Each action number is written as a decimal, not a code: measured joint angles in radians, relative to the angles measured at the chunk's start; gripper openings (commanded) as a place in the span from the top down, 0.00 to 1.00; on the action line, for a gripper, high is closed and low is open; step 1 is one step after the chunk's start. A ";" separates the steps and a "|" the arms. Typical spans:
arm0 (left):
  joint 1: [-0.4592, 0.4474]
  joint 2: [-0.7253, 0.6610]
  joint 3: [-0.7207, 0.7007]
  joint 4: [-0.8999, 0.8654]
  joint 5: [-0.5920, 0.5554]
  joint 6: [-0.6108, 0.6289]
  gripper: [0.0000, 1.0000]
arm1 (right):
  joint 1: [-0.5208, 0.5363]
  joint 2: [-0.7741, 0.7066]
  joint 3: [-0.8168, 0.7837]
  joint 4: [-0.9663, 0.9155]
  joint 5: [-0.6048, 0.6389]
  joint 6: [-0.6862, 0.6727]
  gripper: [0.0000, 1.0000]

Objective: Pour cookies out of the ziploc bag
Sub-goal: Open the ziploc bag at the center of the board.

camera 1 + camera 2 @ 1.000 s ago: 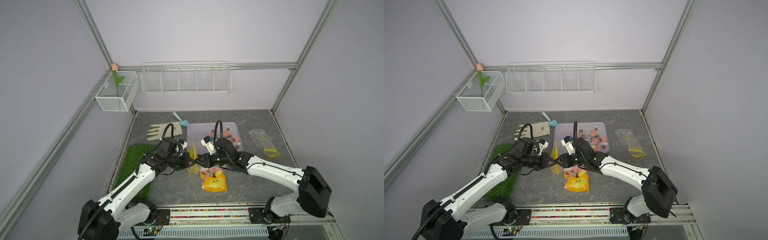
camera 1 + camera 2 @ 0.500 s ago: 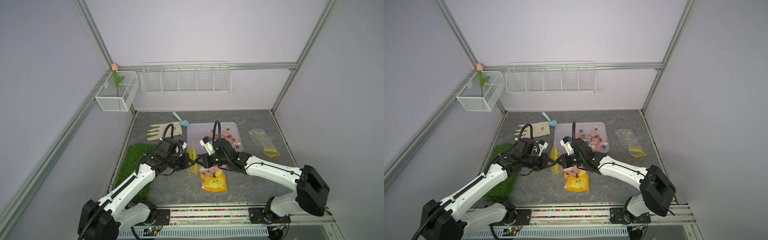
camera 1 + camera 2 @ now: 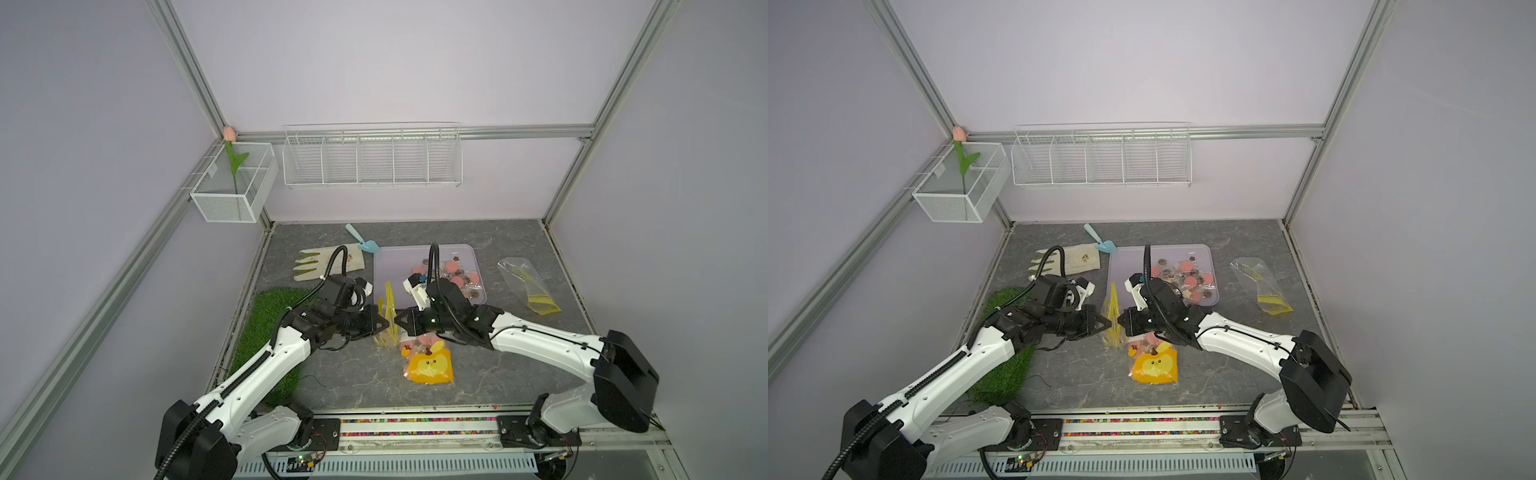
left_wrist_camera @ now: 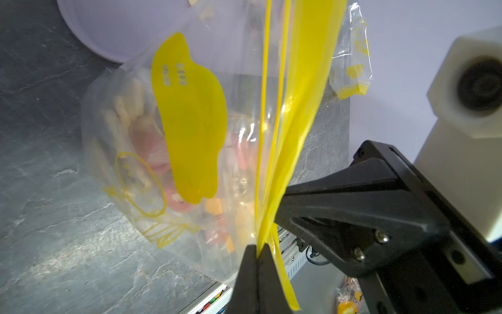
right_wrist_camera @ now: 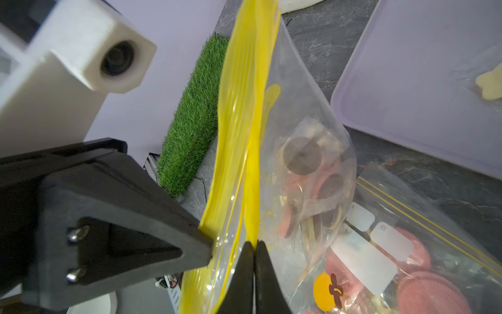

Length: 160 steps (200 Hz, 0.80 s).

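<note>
The right gripper [image 5: 254,246] has just been closed on one yellow lip of the bag [image 3: 390,309]. The other lip is held by the left gripper [image 4: 256,250], which is also fully shut. The bag is held upright between them, beside the tray [image 3: 392,266]. The cookies [image 5: 302,159] are seen inside it, so the mouth can probably now be pulled open.

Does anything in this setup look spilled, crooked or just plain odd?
No spill: unbagged cookies lie only in the lilac tray. Oddest is the ziploc bag, pinched upright by its yellow strip between the left gripper and right gripper. An empty-looking bag lies crumpled on the table beside the tray.
</note>
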 measured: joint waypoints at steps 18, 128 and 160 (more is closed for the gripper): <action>0.000 -0.001 0.010 -0.026 -0.019 0.010 1.00 | 0.001 -0.019 0.000 -0.043 0.064 0.000 0.93; 0.000 -0.084 0.080 -0.080 -0.070 0.023 1.00 | 0.006 -0.145 0.000 -0.140 0.213 -0.024 0.57; 0.000 -0.079 0.095 -0.093 -0.061 0.047 1.00 | 0.005 -0.158 0.013 -0.151 0.190 -0.085 0.38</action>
